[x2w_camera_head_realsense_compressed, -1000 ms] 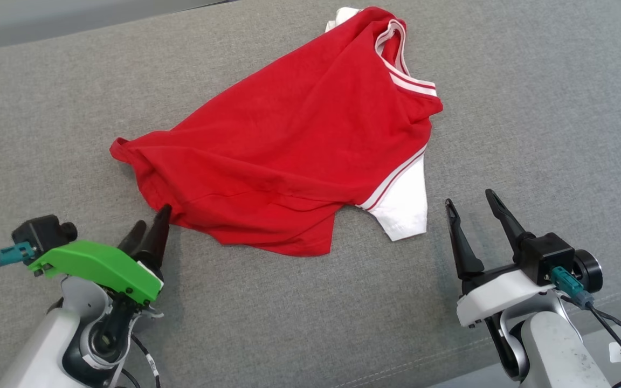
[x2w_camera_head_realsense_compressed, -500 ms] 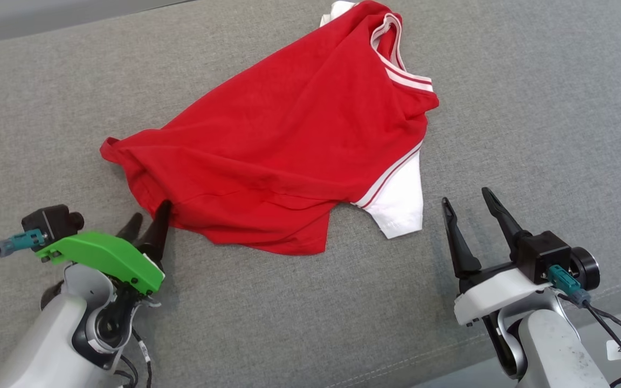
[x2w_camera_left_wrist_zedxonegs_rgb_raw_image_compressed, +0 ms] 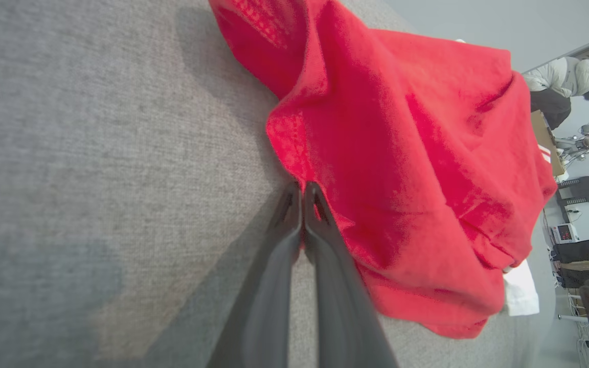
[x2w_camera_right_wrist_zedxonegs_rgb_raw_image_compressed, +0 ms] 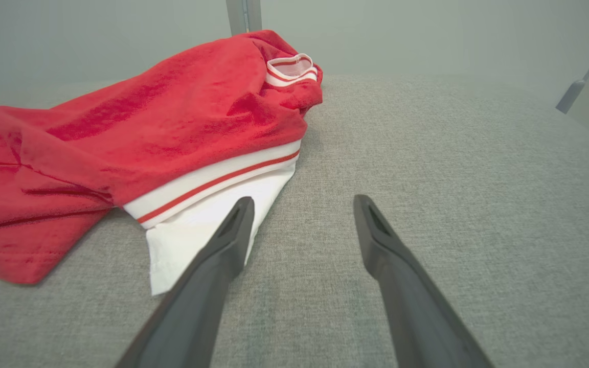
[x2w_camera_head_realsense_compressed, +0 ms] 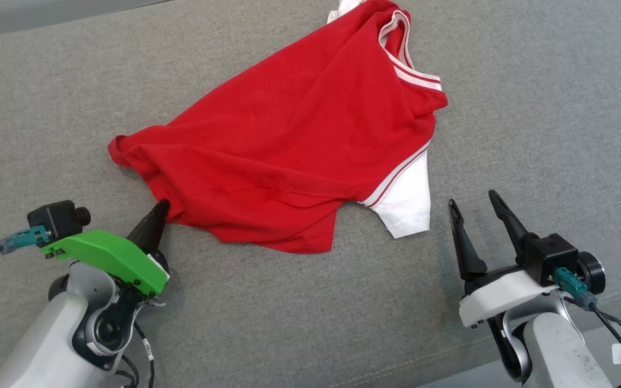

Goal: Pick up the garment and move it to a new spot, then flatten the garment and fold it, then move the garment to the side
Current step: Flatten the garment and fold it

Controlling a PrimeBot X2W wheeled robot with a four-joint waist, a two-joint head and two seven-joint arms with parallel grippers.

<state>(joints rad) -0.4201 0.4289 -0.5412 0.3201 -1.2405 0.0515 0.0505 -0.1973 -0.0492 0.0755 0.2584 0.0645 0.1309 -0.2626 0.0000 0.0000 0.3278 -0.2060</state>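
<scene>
Garment, a crumpled red cotton T-shirt with white striped-trim sleeves, lies bunched on the grey fabric-covered surface, not yet lifted, flattened or folded. Left gripper is closed tight at the near-left hem, though I cannot tell whether cloth is pinched; right gripper stands wide, empty, near the white sleeve. Judgement: pick-up barely begun, all else remains.

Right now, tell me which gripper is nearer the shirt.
Left. The left gripper, shut, touches the shirt at its near red edge; the right gripper, open, stands apart, beside the white sleeve.
</scene>
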